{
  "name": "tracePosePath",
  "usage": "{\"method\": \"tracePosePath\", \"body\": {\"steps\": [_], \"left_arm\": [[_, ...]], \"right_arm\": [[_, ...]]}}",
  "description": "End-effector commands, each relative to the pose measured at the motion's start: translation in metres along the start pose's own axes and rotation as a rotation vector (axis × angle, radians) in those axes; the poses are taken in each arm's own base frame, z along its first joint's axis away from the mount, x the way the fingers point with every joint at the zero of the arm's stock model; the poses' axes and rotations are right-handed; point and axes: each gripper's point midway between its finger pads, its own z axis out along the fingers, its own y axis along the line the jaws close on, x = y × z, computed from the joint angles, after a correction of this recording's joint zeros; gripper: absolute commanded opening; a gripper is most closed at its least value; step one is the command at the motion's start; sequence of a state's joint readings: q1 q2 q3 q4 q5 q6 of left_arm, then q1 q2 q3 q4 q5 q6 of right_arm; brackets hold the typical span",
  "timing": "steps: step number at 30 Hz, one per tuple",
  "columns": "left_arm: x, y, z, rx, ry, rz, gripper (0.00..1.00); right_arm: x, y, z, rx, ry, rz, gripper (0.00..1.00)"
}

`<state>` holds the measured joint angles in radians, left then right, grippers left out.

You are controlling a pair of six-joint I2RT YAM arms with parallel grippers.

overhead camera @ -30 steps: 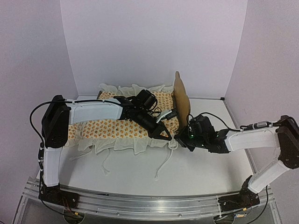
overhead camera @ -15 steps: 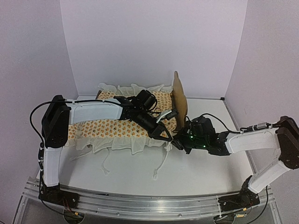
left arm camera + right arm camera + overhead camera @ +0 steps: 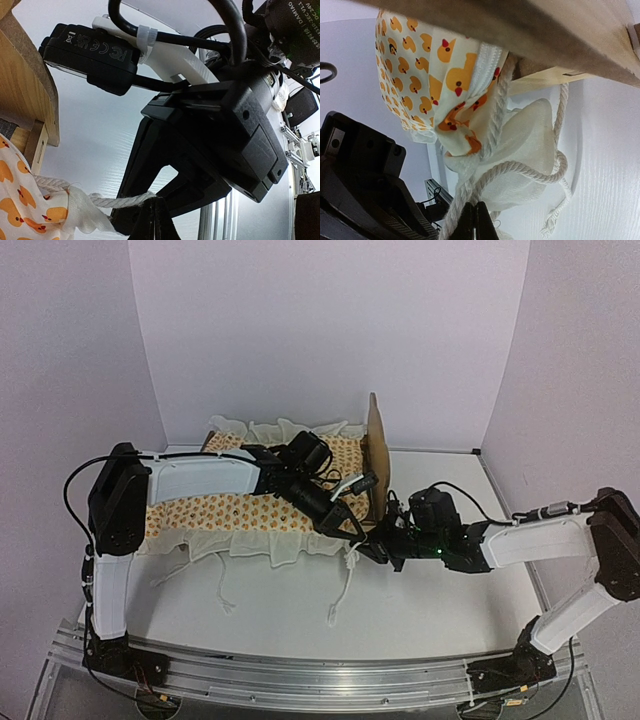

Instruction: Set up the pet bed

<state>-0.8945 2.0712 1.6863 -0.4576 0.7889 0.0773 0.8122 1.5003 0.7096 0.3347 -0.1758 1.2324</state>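
Left fingers (image 3: 150, 223), right fingers (image 3: 485, 226) pinched closed.

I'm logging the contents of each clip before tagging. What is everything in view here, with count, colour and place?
bed frame: one, light wood, back of the table; its upright headboard shows.
bedding: one, cream with orange duck print and ruffled edge, lying left of the headboard.
tie cords: several, white, trailing from the bedding's near edge onto the table.
table: one, white.
rail: one, silver, near edge under the arm bases.
left arm: one, white and black, reaching across the bedding.
right arm: one, white and black, reaching in from the right.
left pincer: black, shut on a tie cord.
right pincer: black, shut on a tie cord.
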Motion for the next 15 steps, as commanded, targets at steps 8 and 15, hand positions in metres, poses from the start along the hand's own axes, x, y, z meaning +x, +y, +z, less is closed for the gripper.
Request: {"method": "tracePosePath", "body": {"steps": [8,15], "left_arm": [[0.01,-0.033,-0.016,0.148,0.015,0.026,0.01],[0.018,-0.01,-0.047,0.027,0.068,0.165,0.37]], "right_arm": [[-0.01,0.036,0.035,-0.202,-0.035,-0.12,0.0],[-0.005,0.029,0.054,-0.204,0.004,-0.126,0.0]]}}
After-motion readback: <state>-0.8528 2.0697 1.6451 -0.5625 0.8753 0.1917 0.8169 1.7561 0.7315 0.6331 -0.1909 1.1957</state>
